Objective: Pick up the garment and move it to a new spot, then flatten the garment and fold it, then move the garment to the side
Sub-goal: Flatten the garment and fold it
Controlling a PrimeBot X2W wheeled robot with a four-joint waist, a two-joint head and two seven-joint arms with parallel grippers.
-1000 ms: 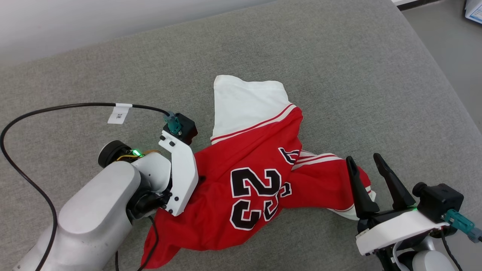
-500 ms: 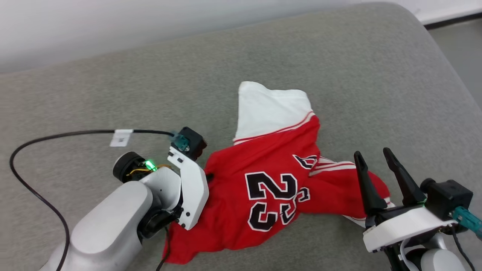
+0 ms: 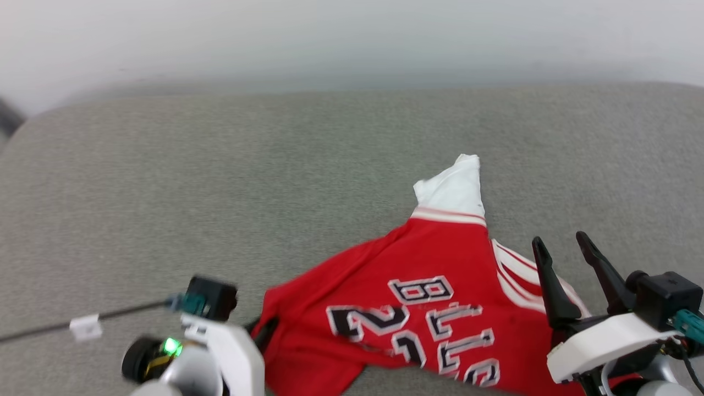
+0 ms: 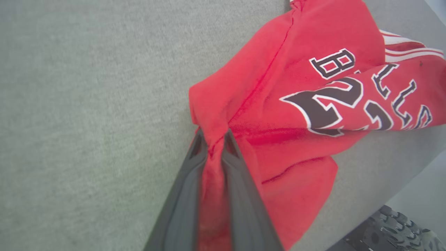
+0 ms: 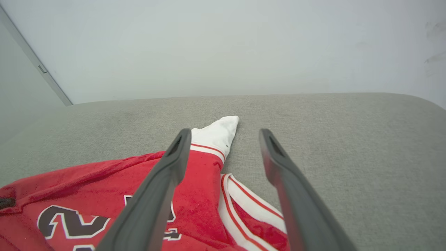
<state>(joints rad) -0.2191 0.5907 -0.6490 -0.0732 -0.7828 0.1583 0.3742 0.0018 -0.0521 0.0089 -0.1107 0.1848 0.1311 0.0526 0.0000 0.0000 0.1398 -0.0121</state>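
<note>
one garment (image 3: 434, 275), a rumpled red jersey with a white sleeve, striped trim and black white-edged letters and numbers, lies at the lower right of the head view. two pincers: my left pincer (image 4: 212, 134) pinches a red fold of it, my right pincer (image 3: 558, 237) stands spread by its striped edge. one grey fabric worktop (image 3: 220, 181), a pale wall (image 3: 352, 38) behind

The wide grey fabric cushion (image 3: 165, 187) in front of me has a fine weave and rounded corners, and a pale wall (image 3: 352, 38) stands behind it. The red shirt (image 3: 434, 258) lies crumpled on its near right part, with the black, white-edged letters and numbers facing up. One white sleeve (image 3: 454, 190) points toward the far side. The hem lies close to the cushion's near edge.
</note>
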